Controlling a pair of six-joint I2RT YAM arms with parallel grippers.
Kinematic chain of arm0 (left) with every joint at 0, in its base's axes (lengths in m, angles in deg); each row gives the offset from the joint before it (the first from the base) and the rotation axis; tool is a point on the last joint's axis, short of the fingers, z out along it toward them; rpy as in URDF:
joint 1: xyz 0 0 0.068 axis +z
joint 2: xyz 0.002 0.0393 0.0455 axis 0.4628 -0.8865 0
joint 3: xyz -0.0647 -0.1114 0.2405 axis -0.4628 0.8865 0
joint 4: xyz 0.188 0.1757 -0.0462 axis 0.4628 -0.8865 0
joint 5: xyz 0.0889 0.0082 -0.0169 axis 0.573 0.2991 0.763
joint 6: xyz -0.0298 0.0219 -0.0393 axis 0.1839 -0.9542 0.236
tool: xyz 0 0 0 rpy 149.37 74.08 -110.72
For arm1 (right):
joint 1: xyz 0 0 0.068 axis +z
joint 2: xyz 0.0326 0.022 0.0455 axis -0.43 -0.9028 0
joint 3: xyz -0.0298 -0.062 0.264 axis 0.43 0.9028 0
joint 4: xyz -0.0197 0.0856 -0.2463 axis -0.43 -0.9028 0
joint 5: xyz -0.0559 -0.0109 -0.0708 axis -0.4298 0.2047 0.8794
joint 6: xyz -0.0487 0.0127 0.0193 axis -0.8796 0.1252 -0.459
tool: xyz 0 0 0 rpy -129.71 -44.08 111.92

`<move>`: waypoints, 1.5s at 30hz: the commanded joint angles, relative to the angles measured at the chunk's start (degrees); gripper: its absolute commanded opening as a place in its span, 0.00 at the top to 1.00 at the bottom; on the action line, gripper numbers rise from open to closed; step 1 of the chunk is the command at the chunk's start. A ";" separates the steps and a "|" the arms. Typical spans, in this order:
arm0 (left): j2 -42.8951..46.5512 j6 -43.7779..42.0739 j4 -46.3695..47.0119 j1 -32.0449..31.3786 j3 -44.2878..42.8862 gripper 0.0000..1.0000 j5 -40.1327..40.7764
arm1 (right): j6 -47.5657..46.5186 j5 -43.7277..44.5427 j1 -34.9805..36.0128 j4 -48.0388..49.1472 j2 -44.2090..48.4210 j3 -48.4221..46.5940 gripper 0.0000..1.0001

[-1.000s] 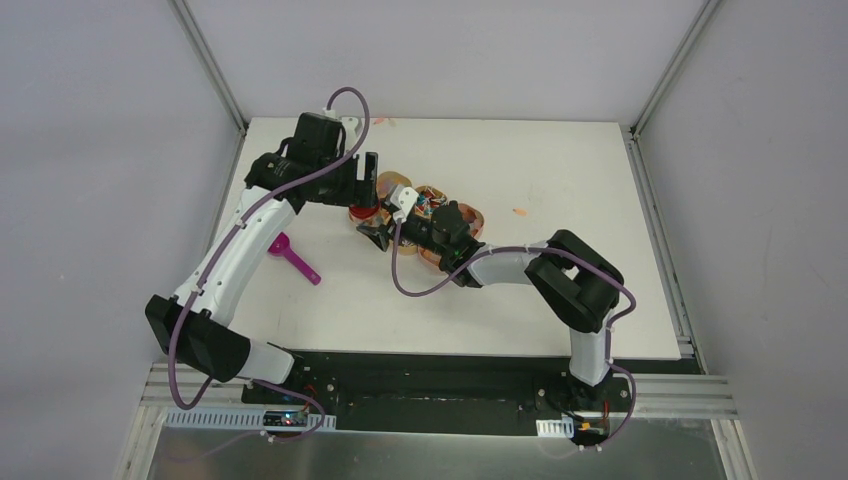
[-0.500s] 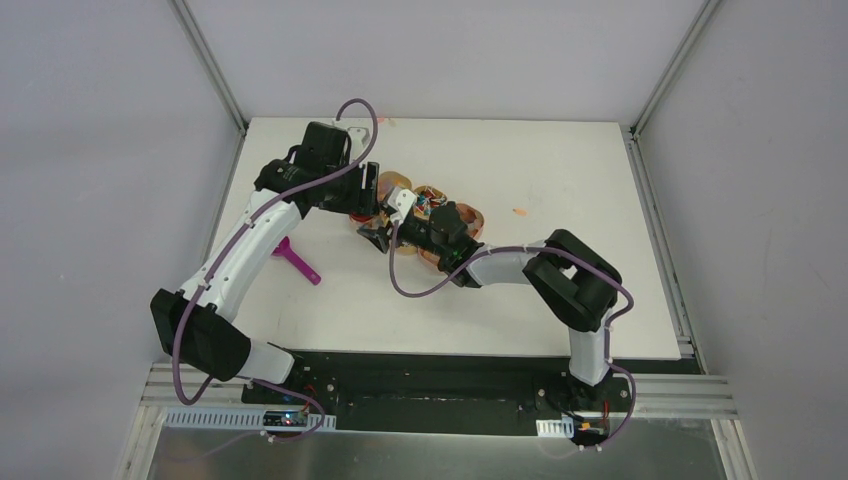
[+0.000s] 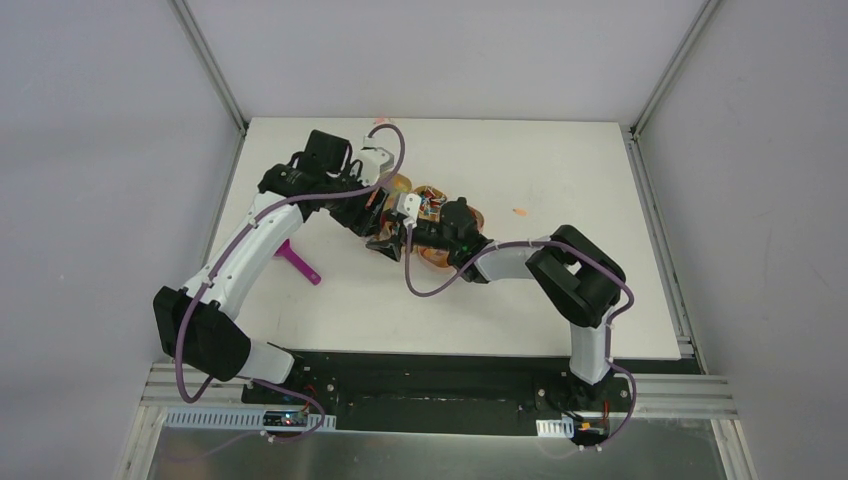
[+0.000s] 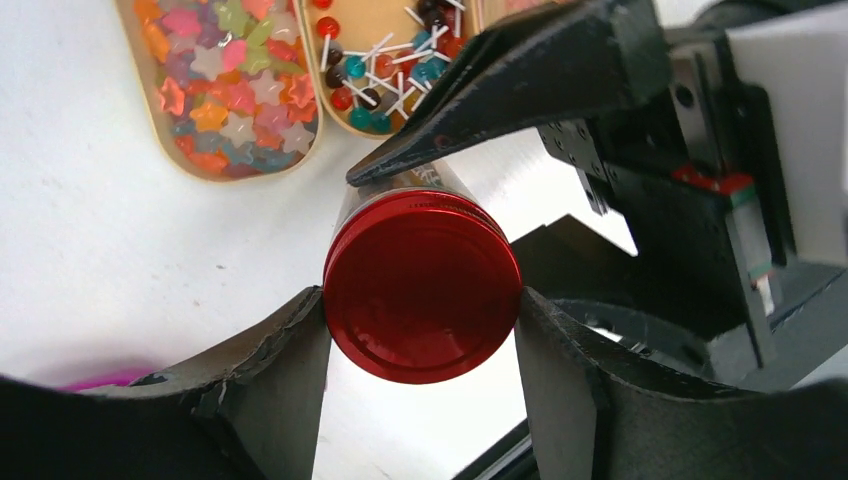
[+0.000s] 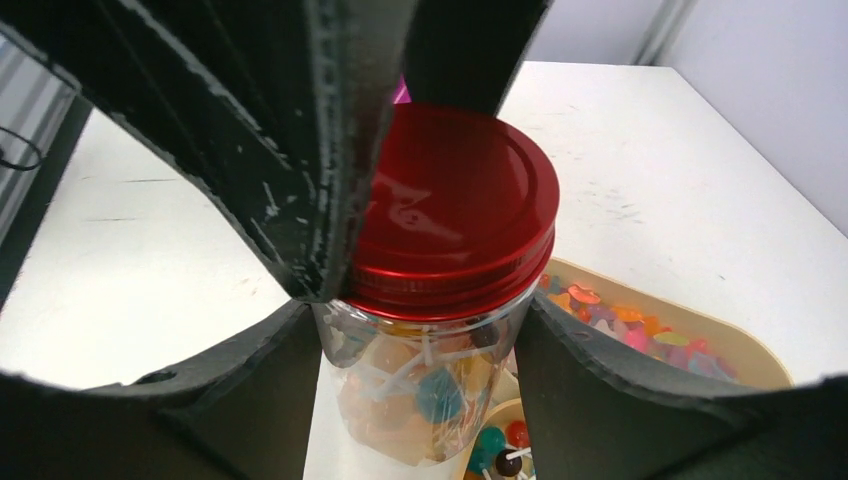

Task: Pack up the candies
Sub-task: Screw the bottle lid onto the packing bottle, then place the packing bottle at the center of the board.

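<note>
The candies [image 4: 235, 85] are tiny glossy stars in mixed bright colours and little round balls on white sticks. They lie in the oval wells of a pale wooden tray [image 4: 262, 172], and more show through the clear plastic wall of a jar [image 5: 345, 345] just beside it. The jar's smooth red metal lid [image 5: 455, 210], ribbed at the rim, is pinched between the scuffed black fingers of the left gripper [image 4: 420, 300], which press on both sides, while the right gripper [image 5: 420, 340] is clamped round the jar's body below.
</note>
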 commanded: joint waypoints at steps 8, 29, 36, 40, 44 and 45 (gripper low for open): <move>3.76 -21.52 -6.44 -0.58 0.51 0.65 -9.43 | 3.48 -14.28 -0.85 13.25 3.36 -2.62 0.79; 9.05 -14.84 -4.29 -0.61 -5.99 0.01 -5.48 | 6.31 -12.43 -0.27 15.35 1.94 -0.20 0.79; 7.77 7.92 1.42 -0.53 -15.34 0.01 17.63 | 7.10 -6.59 1.51 15.79 -3.55 -4.40 0.79; 4.75 17.98 0.37 -0.53 -25.43 0.01 32.02 | 8.00 -2.82 3.29 16.02 -8.47 -9.38 0.78; 6.15 20.53 4.41 -0.53 -27.91 0.01 35.76 | 7.08 3.21 5.02 16.17 -13.62 -14.55 0.78; 7.16 20.36 5.89 -0.53 -27.41 0.01 36.12 | 6.95 4.50 5.26 16.08 -15.59 -16.01 0.78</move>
